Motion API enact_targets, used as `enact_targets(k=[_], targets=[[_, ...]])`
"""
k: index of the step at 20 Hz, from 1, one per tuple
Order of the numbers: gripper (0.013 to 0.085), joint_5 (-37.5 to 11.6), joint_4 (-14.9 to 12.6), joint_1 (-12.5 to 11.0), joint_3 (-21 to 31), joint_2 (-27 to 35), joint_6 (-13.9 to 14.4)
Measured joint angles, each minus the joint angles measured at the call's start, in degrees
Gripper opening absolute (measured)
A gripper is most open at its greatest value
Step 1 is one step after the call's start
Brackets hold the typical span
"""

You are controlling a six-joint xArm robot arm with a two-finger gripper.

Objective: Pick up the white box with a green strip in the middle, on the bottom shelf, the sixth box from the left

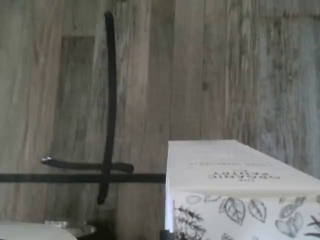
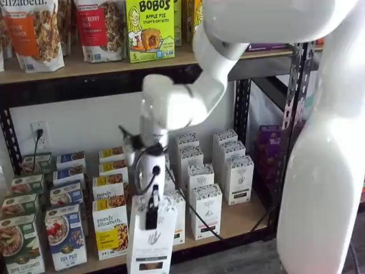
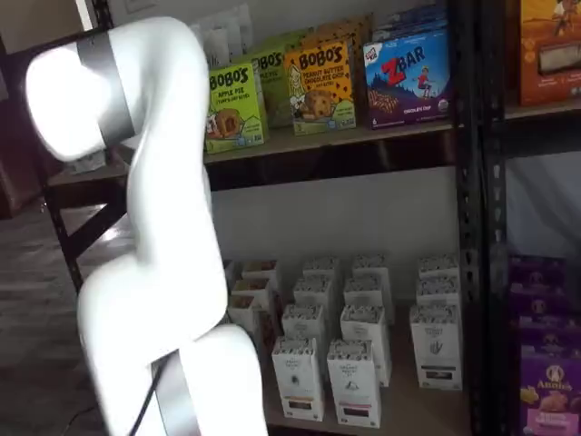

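White box (image 2: 151,244) hangs clamped in gripper (image 2: 151,216) fingers, out in front of bottom shelf (image 2: 242,220); purely elizabeth boxes (image 2: 109,228) just beside it.

White box (image 2: 151,242): base cut off by frame edge in a shelf view; print blurred in wrist view. Fingers (image 2: 151,214): only a dark side-on clamp visible.

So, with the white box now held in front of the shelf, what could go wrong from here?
The end effector grips the white box only at its top edge, so the tall carton may swing or slip out. A black cable trails beside it past the row of similar cartons on the bottom shelf; it could snag and topple one.
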Motion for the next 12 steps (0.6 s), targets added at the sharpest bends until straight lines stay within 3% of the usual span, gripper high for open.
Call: enact_targets(k=[1, 4, 8, 12], targets=[[0.0530, -1.11, -1.63, 1.29, -0.06, 0.68, 2.56], [0.0530, -3.68, -2.16, 1.70, -0.91, 2.77, 3.35], [0.0530, -5.27, -4.86, -0.69, -2.29, 4.35, 3.26], [0.0530, -6.41, -10.75, -4.56, -1.81, 4.26, 4.35]])
